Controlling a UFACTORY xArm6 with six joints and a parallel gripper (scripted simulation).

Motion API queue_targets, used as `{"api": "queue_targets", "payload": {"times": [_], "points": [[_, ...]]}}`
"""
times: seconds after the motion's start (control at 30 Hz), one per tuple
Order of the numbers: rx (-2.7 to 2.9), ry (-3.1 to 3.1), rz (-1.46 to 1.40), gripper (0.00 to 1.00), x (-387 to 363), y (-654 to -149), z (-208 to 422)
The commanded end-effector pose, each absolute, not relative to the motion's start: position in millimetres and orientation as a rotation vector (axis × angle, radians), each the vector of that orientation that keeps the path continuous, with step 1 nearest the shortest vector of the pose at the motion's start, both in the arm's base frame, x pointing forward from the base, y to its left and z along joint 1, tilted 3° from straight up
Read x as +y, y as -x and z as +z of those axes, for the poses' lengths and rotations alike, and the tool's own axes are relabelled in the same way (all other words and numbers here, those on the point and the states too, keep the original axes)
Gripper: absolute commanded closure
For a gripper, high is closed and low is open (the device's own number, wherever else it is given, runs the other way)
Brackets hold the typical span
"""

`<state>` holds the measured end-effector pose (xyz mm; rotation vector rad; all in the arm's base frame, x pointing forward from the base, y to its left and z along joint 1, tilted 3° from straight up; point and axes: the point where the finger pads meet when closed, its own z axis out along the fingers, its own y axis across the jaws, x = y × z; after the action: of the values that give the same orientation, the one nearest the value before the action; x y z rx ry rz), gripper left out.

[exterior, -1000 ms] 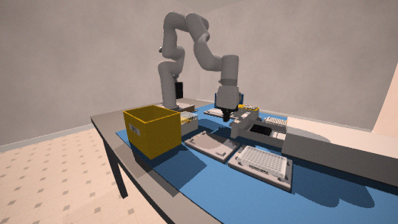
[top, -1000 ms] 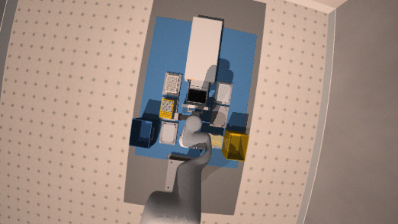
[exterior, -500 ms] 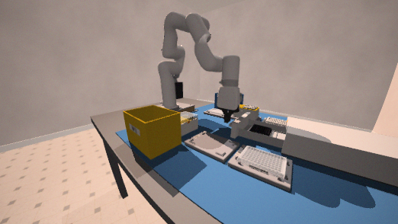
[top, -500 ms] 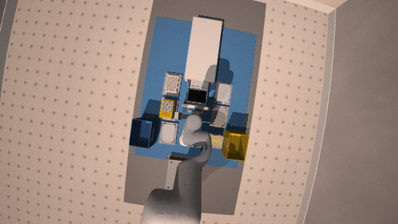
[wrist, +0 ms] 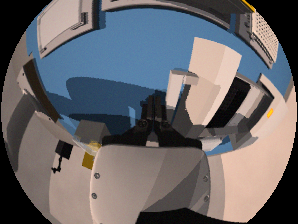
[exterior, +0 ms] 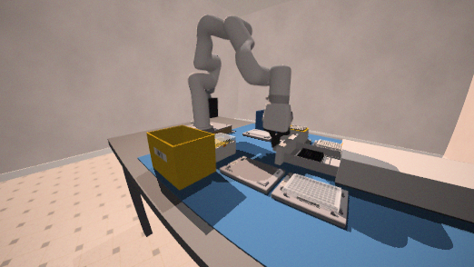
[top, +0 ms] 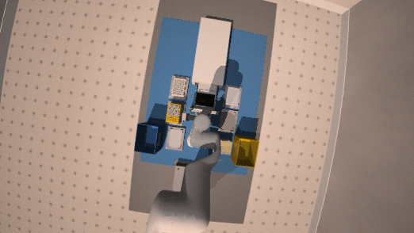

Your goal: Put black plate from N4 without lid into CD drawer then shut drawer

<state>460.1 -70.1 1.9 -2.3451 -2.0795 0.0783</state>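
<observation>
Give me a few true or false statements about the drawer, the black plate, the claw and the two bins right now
1. The cooler's drawer is open. True.
2. The black plate lies in the open drawer. True.
3. The claw is gripping the black plate. False: its fingers are shut on nothing, and it hangs by the drawer's front end, the end away from the cooler's housing.
4. The yellow bin and the blue bin stand side by side. False: they stand on opposite sides of the arm.
5. The clear plate near the cooler sits in the drawer. False: it sits in a tray on the blue mat.
</observation>
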Motion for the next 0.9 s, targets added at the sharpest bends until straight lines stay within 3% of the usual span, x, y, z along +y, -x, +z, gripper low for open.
{"api": "queue_targets", "payload": {"times": [0.0, 0.87], "points": [[-2.082, 2.348, 0.073, 1.0, -71.5, -471.6, 3.3], [-2.082, 2.348, 0.073, 1.0, -75.2, -502.6, 2.3]]}}
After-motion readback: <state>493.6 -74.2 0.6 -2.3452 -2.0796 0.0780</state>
